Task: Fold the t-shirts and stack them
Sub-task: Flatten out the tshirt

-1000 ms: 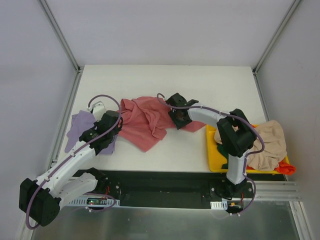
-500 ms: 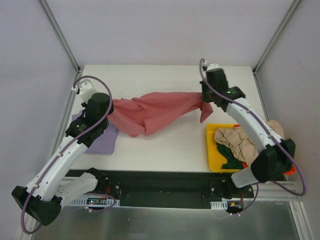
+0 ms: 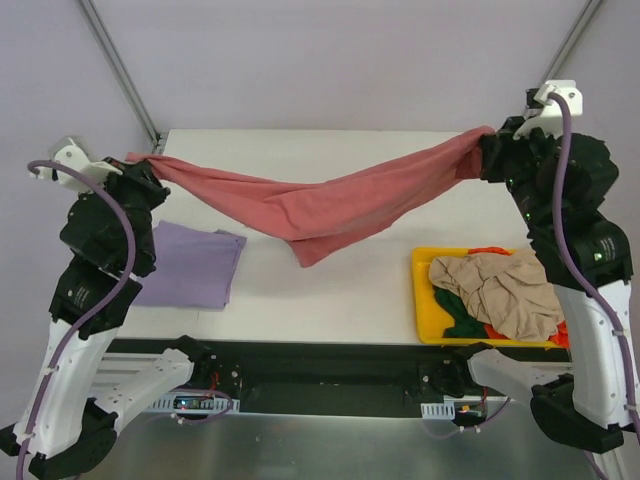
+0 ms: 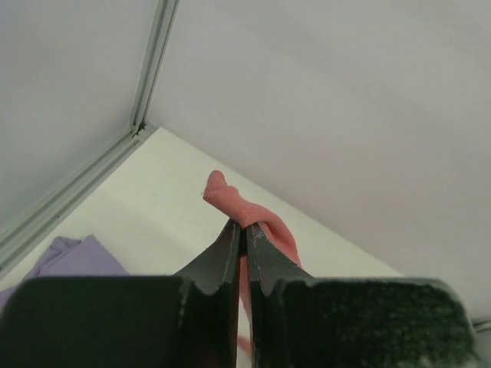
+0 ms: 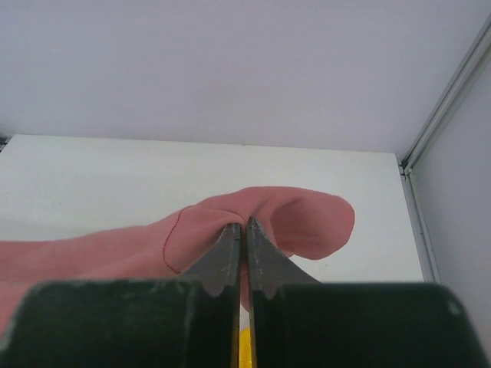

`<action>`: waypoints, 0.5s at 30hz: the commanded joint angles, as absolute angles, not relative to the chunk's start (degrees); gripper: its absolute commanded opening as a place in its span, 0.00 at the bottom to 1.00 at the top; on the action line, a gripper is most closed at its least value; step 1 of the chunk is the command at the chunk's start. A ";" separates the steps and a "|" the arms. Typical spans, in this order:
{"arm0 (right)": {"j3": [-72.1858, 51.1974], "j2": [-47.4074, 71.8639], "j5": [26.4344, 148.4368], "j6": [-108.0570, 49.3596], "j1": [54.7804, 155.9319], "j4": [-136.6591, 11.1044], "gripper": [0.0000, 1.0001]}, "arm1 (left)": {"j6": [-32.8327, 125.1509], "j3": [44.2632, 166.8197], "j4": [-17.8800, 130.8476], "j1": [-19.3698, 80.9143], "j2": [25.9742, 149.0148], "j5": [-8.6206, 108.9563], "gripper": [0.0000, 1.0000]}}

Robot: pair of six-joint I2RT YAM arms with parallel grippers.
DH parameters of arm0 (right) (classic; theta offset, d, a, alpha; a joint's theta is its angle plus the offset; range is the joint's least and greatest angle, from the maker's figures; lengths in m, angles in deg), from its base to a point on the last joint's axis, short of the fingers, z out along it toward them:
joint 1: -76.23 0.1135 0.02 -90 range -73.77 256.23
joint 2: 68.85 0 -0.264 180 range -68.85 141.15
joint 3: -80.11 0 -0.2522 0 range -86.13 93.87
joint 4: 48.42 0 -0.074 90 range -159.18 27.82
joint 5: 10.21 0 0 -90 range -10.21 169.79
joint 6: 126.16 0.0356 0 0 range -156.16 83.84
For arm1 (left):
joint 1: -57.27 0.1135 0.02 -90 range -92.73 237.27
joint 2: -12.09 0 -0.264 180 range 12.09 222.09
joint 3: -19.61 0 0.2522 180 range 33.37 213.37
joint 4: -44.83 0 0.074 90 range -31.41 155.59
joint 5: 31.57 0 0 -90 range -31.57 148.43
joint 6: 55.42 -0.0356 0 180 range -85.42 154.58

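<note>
Left claw (image 4: pixel 245 228) and right claw (image 5: pixel 244 224) each clamp the pink shirt (image 3: pixel 330 205), whose bunched folds hide its outline.

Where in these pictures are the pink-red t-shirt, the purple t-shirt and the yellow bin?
pink-red t-shirt (image 3: pixel 325 208): top view, its sagging middle.
purple t-shirt (image 3: pixel 190 265): top view, its flat middle.
yellow bin (image 3: pixel 422 300): top view, its left wall.

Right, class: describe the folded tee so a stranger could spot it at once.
Start at the white table and go to its left side. There lies the purple tee, flat and folded; the pink tee hangs stretched in the air, and other tees are heaped in the yellow bin.
</note>
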State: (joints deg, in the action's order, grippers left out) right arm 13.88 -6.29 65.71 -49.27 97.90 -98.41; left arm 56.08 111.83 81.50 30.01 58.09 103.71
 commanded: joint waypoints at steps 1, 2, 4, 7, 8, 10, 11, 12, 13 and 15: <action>15.30 -7.94 64.94 -52.16 97.85 -98.66 0.01 | 49.35 115.19 76.52 30.73 58.84 105.71 0.00; 15.21 -8.03 64.59 -52.33 97.94 -98.66 0.01 | 48.65 115.63 76.17 30.73 59.72 106.32 0.00; 14.60 -7.86 63.54 -52.60 97.94 -98.39 0.01 | 46.72 116.51 75.03 30.73 61.65 107.99 0.00; 14.42 -6.37 61.60 -53.12 97.85 -98.22 0.01 | 42.59 118.18 72.04 30.82 66.21 110.98 0.00; 14.51 -5.58 61.69 -53.13 97.68 -98.30 0.01 | 41.79 118.97 71.77 30.99 67.80 111.25 0.00; 14.16 -3.65 61.34 -52.95 97.41 -98.39 0.01 | 41.35 119.59 71.42 32.04 71.40 110.64 0.00; 14.07 -2.33 60.90 -52.78 97.06 -98.04 0.01 | 41.78 119.68 71.25 33.09 73.42 109.59 0.00; 13.81 -0.23 59.94 -52.34 96.62 -97.87 0.01 | 42.48 119.77 71.24 34.58 75.35 108.28 0.00; 13.63 1.44 59.41 -51.99 95.92 -97.60 0.01 | 43.45 119.94 71.24 36.42 77.89 106.61 0.00; 13.45 5.83 59.49 -51.46 93.99 -96.55 0.01 | 45.64 120.56 71.33 40.11 83.17 101.79 0.00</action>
